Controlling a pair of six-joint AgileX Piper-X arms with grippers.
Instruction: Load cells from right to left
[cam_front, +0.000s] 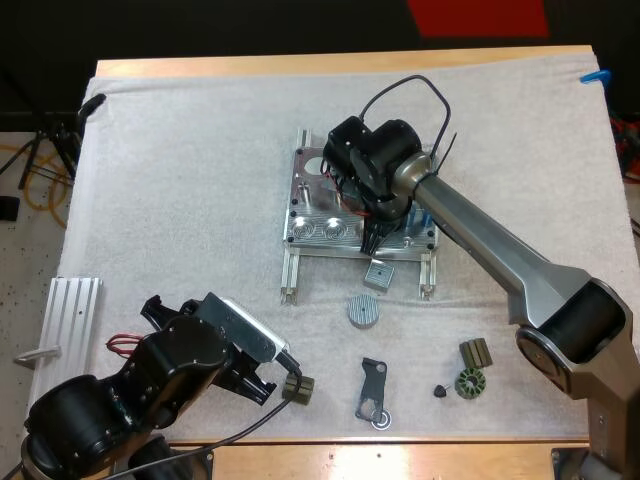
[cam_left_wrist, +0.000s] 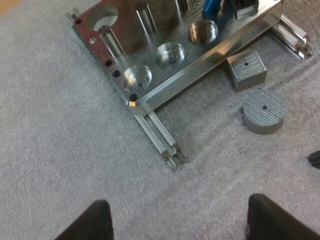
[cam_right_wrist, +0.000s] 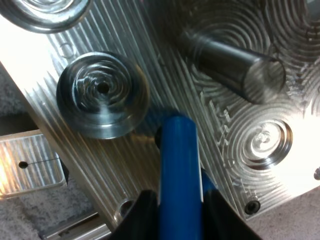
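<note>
Machined aluminium: the metal fixture (cam_front: 335, 215) lies under the right gripper (cam_right_wrist: 181, 207), whose fingers pinch a blue cylinder (cam_right_wrist: 179, 150) from both sides. The cylinder reaches past the fingertips. Its far end is over the fixture's ribbed plate, between a round pocket (cam_right_wrist: 102, 92) and a spiral-cut pocket (cam_right_wrist: 262, 140). A steel pin (cam_right_wrist: 235, 60) stands farther beyond the fingertips, apart from the cylinder. The left gripper (cam_left_wrist: 180, 202) holds its fingers spread over the white mat (cam_left_wrist: 60, 150), nothing between them. Ahead of them lie a rail end (cam_left_wrist: 172, 155) of the fixture, then a round disc (cam_left_wrist: 264, 111) and a square block (cam_left_wrist: 246, 70), near each other but apart. A black bracket (cam_front: 373, 392) lies near the left fingertips.
</note>
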